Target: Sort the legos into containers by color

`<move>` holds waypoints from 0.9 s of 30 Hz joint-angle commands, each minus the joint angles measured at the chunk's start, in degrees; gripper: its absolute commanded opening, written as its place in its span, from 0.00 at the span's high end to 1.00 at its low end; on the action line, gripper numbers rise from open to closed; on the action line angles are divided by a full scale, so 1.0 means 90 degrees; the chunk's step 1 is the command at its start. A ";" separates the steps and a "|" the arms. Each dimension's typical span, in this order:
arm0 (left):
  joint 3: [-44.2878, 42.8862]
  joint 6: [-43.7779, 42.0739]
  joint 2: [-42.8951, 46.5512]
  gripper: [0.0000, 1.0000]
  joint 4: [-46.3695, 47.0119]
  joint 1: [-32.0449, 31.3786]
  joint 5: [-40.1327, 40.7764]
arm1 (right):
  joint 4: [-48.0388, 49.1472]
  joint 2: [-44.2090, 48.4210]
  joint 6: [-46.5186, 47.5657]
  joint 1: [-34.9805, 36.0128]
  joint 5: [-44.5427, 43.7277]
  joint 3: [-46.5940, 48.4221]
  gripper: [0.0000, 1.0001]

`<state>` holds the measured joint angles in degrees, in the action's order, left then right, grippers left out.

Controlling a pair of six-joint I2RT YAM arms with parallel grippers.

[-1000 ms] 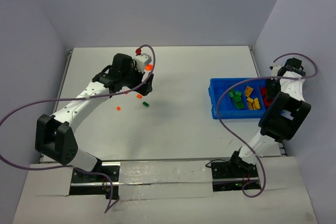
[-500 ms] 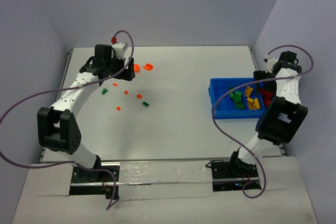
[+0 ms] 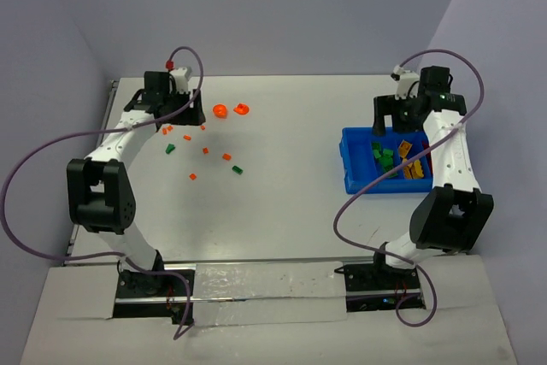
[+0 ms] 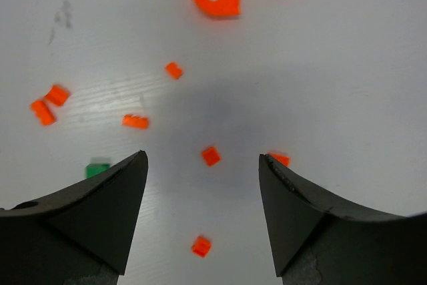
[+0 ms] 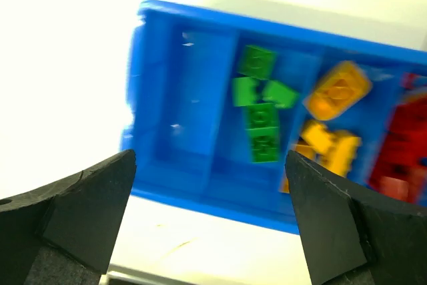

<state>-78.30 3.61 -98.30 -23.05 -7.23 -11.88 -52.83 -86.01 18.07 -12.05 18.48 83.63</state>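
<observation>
The loose bricks [image 3: 205,150] lie scattered on the desk [image 3: 299,220] toward 10 o'clock in the overhead view. Most are orange with two green among them, and two round orange pieces [image 3: 220,110] sit just beyond, toward 11 o'clock. The sorted ones sit in the blue bin [image 3: 363,185] at 3 o'clock, with green, yellow and red each in its own compartment and the compartment at the bin's 9 o'clock end bare. These bricks look tiny, light, rigid and smooth, so an off-centre pinch would likely flick one away. The safer hold is square across two flat sides, with the fingertips right down at the desk. The left hand [image 4: 202,158] hangs over the scatter with its fingers apart. One orange brick [image 4: 211,156] lies between them, untouched, and a green brick [image 4: 98,167] sits just beside the 9 o'clock finger. Its other neighbours are well apart, which leaves room to close. The right hand [image 5: 210,158] hovers over the bin's 12 o'clock side, fingers apart and empty. The left hand works near the desk's 9 o'clock edge and the wall there, so room is tight on that side. The middle of the desk toward the bin is open, and only the bin's low rim needs clearing.
</observation>
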 commanded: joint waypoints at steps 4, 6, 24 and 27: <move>0.0246 -0.1228 -0.0058 0.26 -0.0710 0.1127 -0.0015 | 0.0091 0.0205 -0.0469 0.0646 0.0660 -0.0368 0.00; 0.0368 -0.1482 -0.0208 0.27 -0.0611 0.1146 0.0285 | 0.0162 0.0179 -0.0656 0.0788 0.0912 -0.0414 0.00; 0.0708 -0.2200 -0.1284 0.45 0.0171 0.1321 0.0420 | 0.0024 -0.0089 -0.0821 0.1161 0.0937 -0.0022 0.01; 0.0628 -0.2263 -0.1391 0.48 0.0276 0.1321 0.0335 | 0.0021 -0.0127 -0.0868 0.1195 0.1002 0.0037 0.01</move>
<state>-71.66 -14.90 -109.81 -24.33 4.27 -7.76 -52.77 -86.80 11.29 -1.91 26.27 80.97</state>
